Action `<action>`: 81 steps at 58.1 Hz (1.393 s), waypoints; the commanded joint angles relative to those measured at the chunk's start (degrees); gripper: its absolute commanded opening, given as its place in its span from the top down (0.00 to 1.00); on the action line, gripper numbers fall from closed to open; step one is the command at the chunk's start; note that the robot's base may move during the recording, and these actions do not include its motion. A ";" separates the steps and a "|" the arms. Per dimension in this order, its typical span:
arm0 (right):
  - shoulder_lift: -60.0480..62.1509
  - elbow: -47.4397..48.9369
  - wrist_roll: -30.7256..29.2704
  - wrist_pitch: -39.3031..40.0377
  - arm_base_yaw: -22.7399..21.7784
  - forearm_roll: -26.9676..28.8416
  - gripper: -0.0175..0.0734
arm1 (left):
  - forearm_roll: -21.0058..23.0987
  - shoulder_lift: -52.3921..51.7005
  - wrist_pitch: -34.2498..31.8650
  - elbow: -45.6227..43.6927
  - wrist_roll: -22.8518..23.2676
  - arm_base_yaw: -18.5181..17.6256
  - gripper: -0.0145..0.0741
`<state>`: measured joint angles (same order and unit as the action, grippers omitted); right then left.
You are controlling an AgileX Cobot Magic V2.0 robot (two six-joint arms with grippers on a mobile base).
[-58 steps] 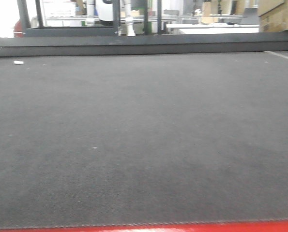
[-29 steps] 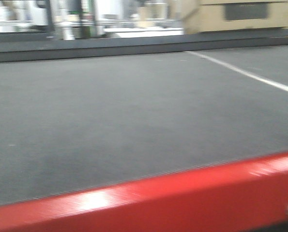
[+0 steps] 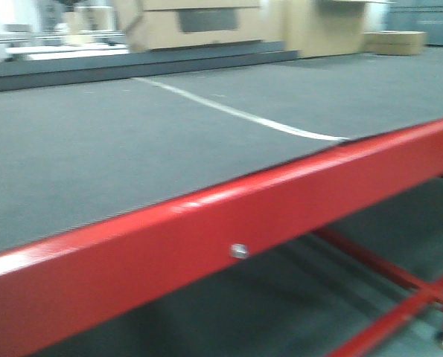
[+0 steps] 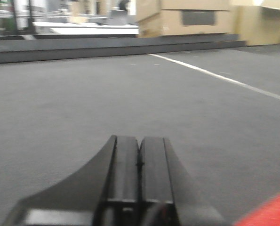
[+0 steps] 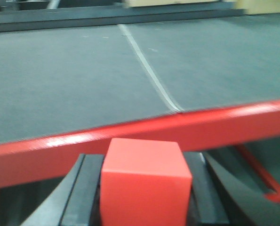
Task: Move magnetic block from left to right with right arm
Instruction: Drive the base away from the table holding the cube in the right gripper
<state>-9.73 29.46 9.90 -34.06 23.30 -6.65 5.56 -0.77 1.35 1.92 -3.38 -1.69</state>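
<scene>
Cropped by lower frame edge: magnetic block, right gripper jaws beside it, left gripper. Blurred, cut at upper edge, centre-left: cardboard boxes.

In my right wrist view the magnetic block, a plain matte bright-red cube, sits upright and square between the two black jaws of the right tool, clamped on both sides.

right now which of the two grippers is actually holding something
The right gripper: the red magnetic block sits clamped between its fingers. The left gripper is shut too, but its fingers meet with nothing between them.
</scene>
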 commanded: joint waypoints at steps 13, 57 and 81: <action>-0.62 1.45 -0.62 5.53 -0.42 -0.68 0.54 | 0.26 -0.66 -4.58 0.45 0.40 -0.41 0.98; -0.62 1.45 -0.62 5.47 -0.42 -0.68 0.54 | 0.26 -0.66 -4.58 0.45 0.40 -0.41 0.98; -0.62 1.45 -0.62 5.42 -0.42 -0.68 0.54 | 0.26 -0.66 -4.58 0.45 0.40 -1.08 0.98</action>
<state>-9.45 29.46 9.90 -34.06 23.21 -6.65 5.56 -0.77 1.35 1.92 -3.38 -1.92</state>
